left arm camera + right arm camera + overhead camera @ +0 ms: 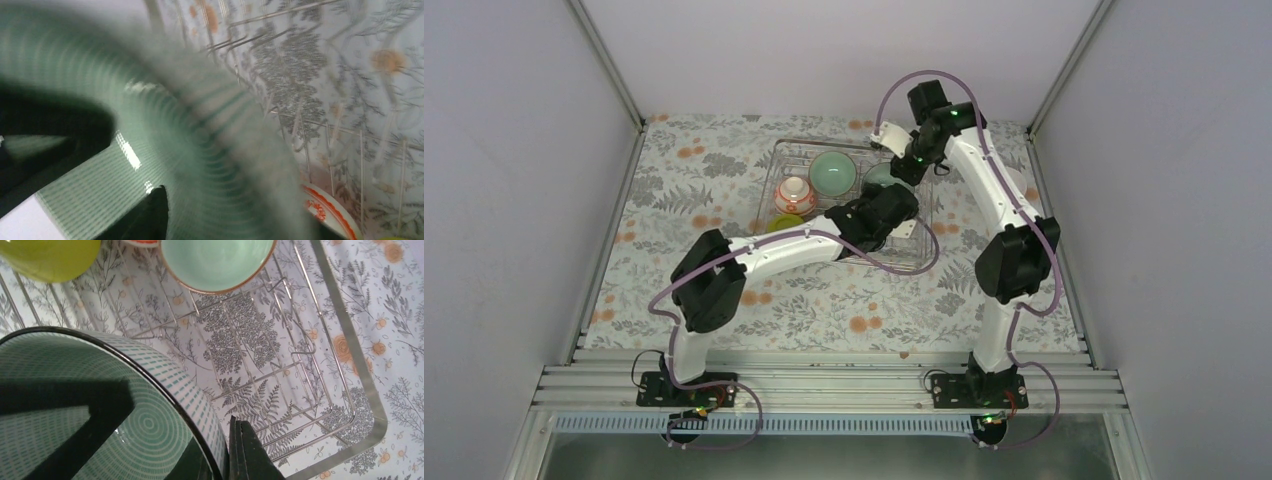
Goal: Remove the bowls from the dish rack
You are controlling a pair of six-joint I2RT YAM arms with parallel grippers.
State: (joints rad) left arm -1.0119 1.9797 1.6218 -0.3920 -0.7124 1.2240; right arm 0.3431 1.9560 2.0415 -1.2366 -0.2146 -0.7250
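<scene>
Reading the right wrist view, we find the right gripper (180,402) clamped across the dark rim of a teal-striped ceramic bowl (150,425), one finger inside and one outside, above the wire dish rack (350,405). The bowl sits right at that hand, already lifted out of the rack. The left gripper (105,175) crowds a green ribbed surface (210,150), too blurred to show its grip or whether this is the same bowl.

Floral-clothed table (824,310) carries a wire dish rack (844,143).
</scene>
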